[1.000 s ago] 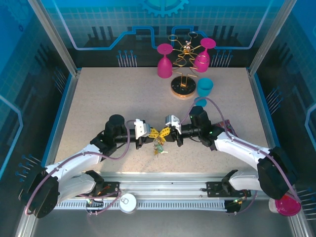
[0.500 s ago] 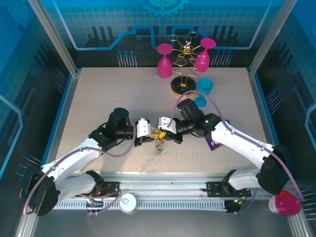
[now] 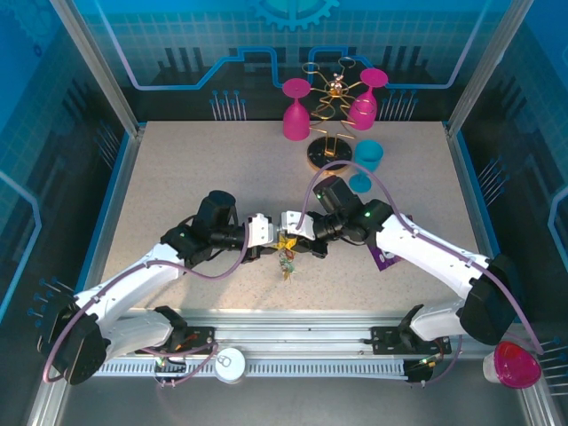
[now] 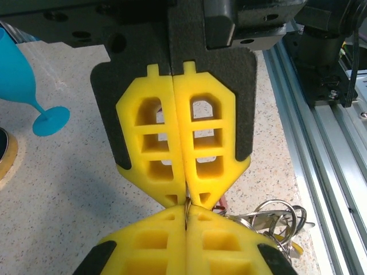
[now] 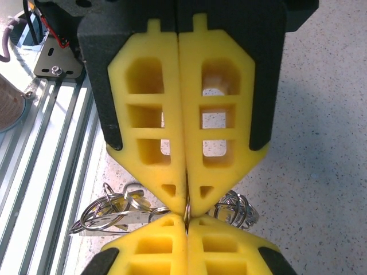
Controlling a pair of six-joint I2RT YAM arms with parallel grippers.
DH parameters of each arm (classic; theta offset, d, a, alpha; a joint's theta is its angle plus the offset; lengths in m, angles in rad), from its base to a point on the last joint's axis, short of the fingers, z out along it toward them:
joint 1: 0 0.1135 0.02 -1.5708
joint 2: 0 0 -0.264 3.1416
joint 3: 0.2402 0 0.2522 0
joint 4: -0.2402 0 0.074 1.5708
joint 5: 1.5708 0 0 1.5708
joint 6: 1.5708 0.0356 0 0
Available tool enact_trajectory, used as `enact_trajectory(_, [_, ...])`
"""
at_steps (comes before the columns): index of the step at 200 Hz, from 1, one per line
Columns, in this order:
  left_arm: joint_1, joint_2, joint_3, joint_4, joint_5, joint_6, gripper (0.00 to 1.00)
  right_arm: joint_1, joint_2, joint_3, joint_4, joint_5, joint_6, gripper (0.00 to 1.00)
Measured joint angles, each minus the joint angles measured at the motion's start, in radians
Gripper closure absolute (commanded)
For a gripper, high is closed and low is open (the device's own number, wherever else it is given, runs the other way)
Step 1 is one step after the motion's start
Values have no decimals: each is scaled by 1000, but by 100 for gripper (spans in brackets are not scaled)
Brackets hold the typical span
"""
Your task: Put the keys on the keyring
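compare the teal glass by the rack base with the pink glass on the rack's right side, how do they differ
Pose: the teal glass stands upright, foot down; the pink glass hangs upside down, foot up and tilted.
Support: the teal glass rests on the table; the pink glass hangs from the gold rack.
Both are stemmed glasses.

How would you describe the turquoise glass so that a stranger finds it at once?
At the far edge of the table stands a gold rack on a round wooden base. The turquoise glass is on the table just right of that base. Its neighbours at the rack are two pink glasses; it alone is turquoise.
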State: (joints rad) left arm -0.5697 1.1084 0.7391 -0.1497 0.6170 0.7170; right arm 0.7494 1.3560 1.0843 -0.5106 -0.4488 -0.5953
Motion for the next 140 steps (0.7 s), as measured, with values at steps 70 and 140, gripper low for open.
enact_trajectory(70, [-9,-70,-198,314,-60,-146,100,-77,-240,-266,275,-8,218,57])
enact_trajectory(140, [-9,-70,-253,529,-64,-321,100,-24,-212,-399,469,13,381,62])
